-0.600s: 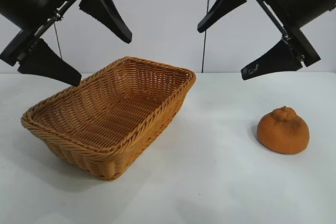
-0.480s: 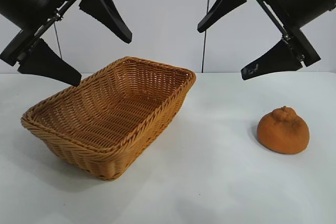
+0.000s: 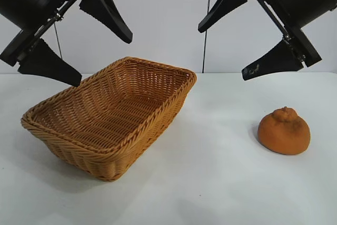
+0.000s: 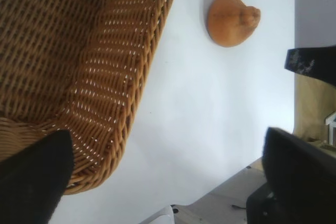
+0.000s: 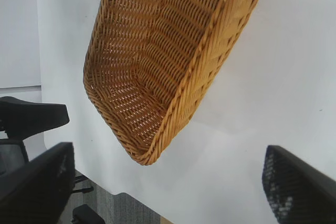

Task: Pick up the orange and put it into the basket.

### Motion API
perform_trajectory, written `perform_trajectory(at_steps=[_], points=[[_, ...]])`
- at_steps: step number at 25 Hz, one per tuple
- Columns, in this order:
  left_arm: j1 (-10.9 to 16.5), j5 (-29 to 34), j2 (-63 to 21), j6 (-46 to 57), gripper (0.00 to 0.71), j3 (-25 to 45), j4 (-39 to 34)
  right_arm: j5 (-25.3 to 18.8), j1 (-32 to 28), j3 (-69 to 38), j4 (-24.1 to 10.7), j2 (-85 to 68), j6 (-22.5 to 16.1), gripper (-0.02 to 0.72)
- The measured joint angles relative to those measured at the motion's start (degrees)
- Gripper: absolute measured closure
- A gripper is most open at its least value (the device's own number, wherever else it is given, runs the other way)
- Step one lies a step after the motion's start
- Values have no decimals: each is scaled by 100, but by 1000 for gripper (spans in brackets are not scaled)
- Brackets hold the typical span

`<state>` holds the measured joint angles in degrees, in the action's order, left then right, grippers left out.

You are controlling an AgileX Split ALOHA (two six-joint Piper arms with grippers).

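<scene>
Both arms are up in the air above the table [image 3: 210, 183], neither touching anything. Left gripper [image 3: 76, 38] hangs at the upper left, above the basket's [image 3: 108, 114] left end, tilted so its two black fingers [image 3: 105, 11] point down and toward the middle. Jaws spread wide, nothing between them; the lower finger tip sits just over the basket's far-left rim w/o touching it.

Right gripper [image 3: 247, 38] mirrors that at the upper right, body angled down and inward, fingers [image 3: 271, 61] splayed far apart, also empty. It's above and a bit left of the orange [image 3: 284, 130], well clear of it.

Orange sits on the table on the right side, knob up, well apart from the basket. Basket is on the left-centre of the table, lying diagonally, w/ nothing inside as far as I can see.

Left wrist view shows the basket's [image 4: 79, 61] wall close up and the orange [image 4: 231, 18] farther off on the white surface. Right wrist view has only the basket [image 5: 173, 61] below it; the orange isn't in that shot.
</scene>
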<state>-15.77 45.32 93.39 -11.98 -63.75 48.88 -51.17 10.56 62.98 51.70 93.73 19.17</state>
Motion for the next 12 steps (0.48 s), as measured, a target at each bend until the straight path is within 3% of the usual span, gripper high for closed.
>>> perform_trajectory(at_steps=[12], points=[[0,-93,0,0,17,0,4,29,0,0,4,0,-2,39]])
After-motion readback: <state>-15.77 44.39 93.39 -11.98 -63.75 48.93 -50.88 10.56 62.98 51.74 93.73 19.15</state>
